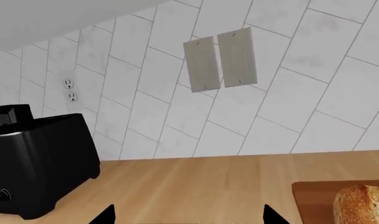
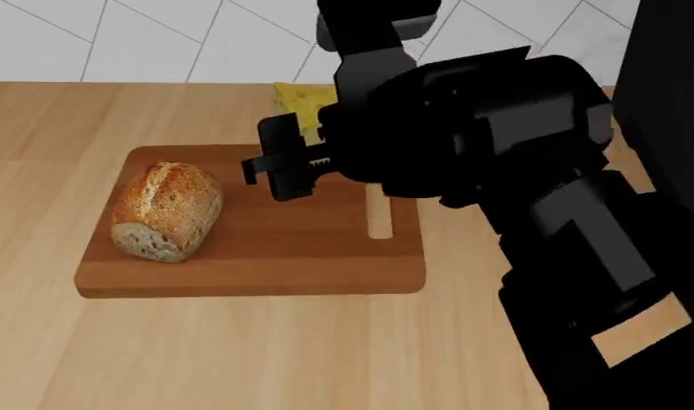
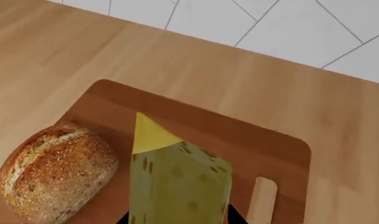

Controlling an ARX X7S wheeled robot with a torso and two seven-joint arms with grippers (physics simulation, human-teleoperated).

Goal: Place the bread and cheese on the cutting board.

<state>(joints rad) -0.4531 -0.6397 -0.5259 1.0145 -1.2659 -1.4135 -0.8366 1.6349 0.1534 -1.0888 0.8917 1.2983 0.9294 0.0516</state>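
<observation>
A pale wooden table [image 2: 244, 359] runs up to a wall of white tiles [image 1: 289, 121]. On that wall hang 2 beige switch plates [image 1: 220, 63] and a white socket [image 1: 69, 90]. A black toaster [image 1: 37, 163] stands on the table against the wall, seen in the left wrist view.

A brown striped board [image 2: 278, 256] lies flat on the table, its slot handle [image 2: 380, 218] near the short end on the robot's right. The bread [image 2: 165, 209], a golden speckled loaf, rests on the board at its left end.

The right arm [image 2: 517, 171], bulky and black, reaches across from the right. Its end effector [image 2: 281, 168] hangs above the board's far edge, between the bread and the slot. It is closed on the cheese [image 3: 176, 182], a yellow wedge with holes; the right wrist view shows the wedge gripped at its lower end, its tip pointing outward over the board beside the bread. In the head view only a yellow corner of the cheese shows behind the end effector, near the wall.

The left end effector [image 1: 188, 215] shows only as 2 dark fingertips [image 1: 104, 215] set wide apart with nothing between them, above bare table between the toaster and the board.
</observation>
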